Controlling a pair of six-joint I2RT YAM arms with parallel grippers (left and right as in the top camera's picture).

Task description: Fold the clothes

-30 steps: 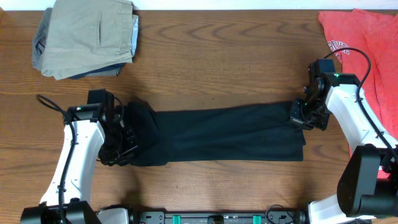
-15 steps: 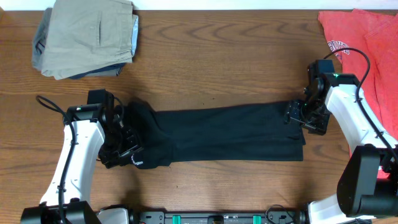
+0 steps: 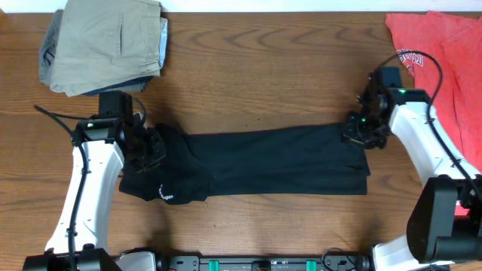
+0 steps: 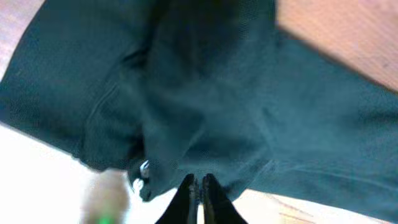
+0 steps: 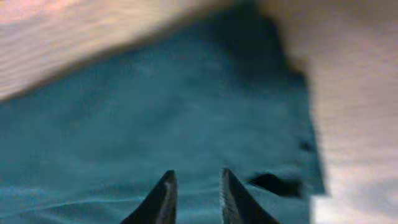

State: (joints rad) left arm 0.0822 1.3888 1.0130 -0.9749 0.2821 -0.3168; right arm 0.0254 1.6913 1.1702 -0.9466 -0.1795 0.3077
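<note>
Now both arms have shifted toward frame top, hovering above the black shirt [image 3: 271, 162] stretched across the middle of the desk [image 3: 263, 68]. Left jaws re-shut, cloth pinch unclear. Right jaws narrowly apart, holding nothing. Likely regrasping for a lengthwise fold.

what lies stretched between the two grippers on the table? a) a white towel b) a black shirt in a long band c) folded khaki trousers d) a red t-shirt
B: the black shirt runs as a long band from the left gripper to the right gripper; the khaki trousers and red T-shirt lie at the far corners.
</note>
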